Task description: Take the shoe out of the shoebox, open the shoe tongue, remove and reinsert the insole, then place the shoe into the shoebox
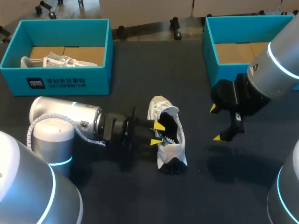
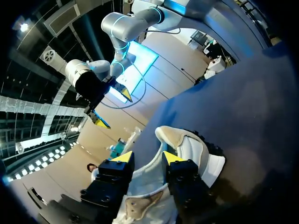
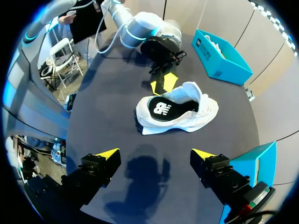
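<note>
The shoe (image 1: 169,140) is standing upright at the table's (image 1: 140,200) middle, out of any box, with the insole (image 3: 163,108) seen inside. At its 9 o'clock the left gripper (image 1: 158,133) is set at the collar, likely to steady it; whether it is clamped cannot be told. At 3 o'clock the right gripper (image 1: 216,123) is held spread and empty, probably for the insole. Farther off, boxes are kept at 11 (image 1: 56,81) and 1 o'clock (image 1: 210,51).

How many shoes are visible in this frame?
2. One shoe lies on the table by the left tool; a second shoe sits in the left shoebox. The right arm partly hides the right shoebox, so more may be hidden.
</note>
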`<state>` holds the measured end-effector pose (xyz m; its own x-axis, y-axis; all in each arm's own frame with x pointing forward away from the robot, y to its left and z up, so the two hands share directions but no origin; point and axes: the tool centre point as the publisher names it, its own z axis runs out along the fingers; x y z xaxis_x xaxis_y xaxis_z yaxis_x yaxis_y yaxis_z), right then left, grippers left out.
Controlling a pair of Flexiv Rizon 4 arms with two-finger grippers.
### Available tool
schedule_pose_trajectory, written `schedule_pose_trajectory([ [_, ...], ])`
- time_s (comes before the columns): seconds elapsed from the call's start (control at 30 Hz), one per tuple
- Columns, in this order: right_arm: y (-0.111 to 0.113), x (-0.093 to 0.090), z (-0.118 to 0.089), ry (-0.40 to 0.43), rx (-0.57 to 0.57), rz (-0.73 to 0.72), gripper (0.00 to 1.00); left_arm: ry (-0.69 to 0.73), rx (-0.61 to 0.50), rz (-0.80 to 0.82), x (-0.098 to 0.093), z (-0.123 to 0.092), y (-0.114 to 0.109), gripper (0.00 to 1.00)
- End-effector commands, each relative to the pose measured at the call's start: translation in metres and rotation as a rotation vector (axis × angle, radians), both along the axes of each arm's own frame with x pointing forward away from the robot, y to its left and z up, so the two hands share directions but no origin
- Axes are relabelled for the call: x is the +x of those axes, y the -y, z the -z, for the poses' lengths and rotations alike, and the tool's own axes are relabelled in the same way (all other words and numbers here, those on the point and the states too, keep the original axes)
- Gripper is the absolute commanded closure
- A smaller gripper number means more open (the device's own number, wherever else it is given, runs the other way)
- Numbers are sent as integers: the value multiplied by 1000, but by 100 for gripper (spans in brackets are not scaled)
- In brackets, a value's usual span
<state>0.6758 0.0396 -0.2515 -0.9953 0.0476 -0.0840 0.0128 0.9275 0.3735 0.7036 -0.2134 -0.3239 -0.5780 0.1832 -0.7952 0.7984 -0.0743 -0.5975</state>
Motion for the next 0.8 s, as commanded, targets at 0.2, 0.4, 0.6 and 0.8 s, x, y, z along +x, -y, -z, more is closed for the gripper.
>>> schedule_pose_trajectory([
  [0.2, 0, -1, 1, 2, 0, 1, 0, 36, -16, 21, 4, -26, -2, 0],
  [0.4, 0, -1, 1, 2, 0, 1, 0, 78, 16, 65, 10, -30, -2, 100],
  [0.6, 0, -1, 1, 2, 0, 1, 0, 123, 49, 125, 14, -37, -3, 100],
  [0.8, 0, -1, 1, 2, 0, 1, 0, 191, 135, 246, 14, -43, -3, 100],
])
